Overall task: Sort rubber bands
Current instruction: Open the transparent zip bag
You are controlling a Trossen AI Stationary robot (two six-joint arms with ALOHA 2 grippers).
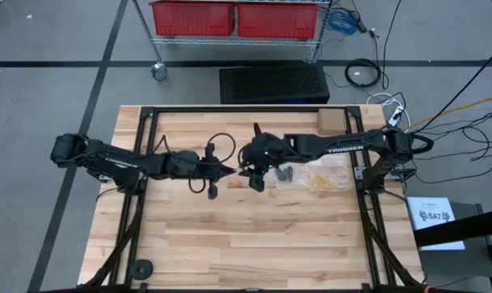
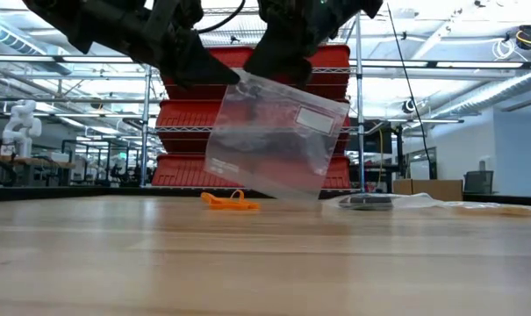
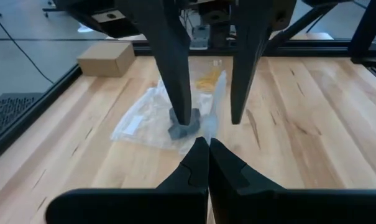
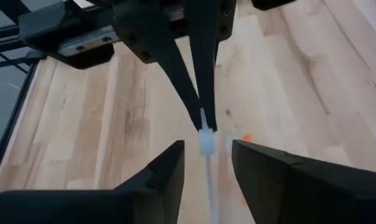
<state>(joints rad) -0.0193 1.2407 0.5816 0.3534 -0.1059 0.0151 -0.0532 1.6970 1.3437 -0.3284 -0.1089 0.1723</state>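
Hanging above the middle of the pale wooden desk [image 1: 229,236], a clear plastic zip bag [image 2: 278,136] was pinched at its top corner by the left hand [image 1: 232,170], whose dark fingers were clenched tight on the plastic. The right hand [image 1: 256,181] stood just beside it at the bag's upper edge, its fingers [image 4: 166,165] parted on either side of the thin film; whether they touched the film could not be told. The bag dangled tilted, its lower corner close to the desk. Below and slightly behind it, apart from both hands, a small bunch of thin orange rubber bands [image 2: 230,202] lay on the desk. Farther toward the right arm's side, other clear plastic bags [image 1: 323,175] lay flat on the desk, one holding dark grey-black bands [image 3: 184,124] and another yellow-tan ones [image 3: 207,79]. A small brown cardboard box [image 3: 105,57] sat near the desk's far edge.
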